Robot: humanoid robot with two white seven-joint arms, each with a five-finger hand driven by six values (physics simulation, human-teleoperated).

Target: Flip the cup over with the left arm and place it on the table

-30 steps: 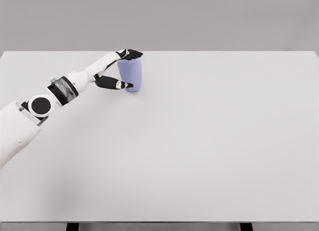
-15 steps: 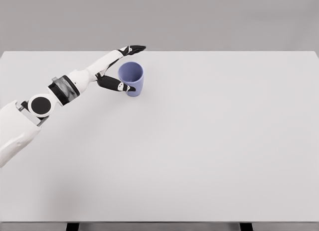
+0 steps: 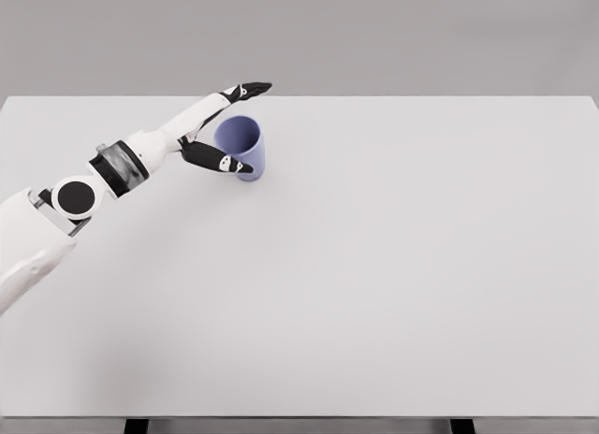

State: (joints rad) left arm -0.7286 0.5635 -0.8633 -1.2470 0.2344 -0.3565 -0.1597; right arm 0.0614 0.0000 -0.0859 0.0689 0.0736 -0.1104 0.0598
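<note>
Since half a second ago the cup (image 3: 241,147) has tipped a little further, its open mouth now turned more toward the left and near side, and it has slid slightly left; a second ago it stood with the hand closed over it. It rests on the white worktop (image 3: 374,266) at the far left, leaning rather than standing square. The left hand (image 3: 217,125) reaches in from the lower left with its fingers (image 3: 251,89) stretched out straight above and beyond the cup's rim, apart from it. The thumb lies across the cup's near side, touching or just beside the wall. The hand is spread wide and grips nothing.
</note>
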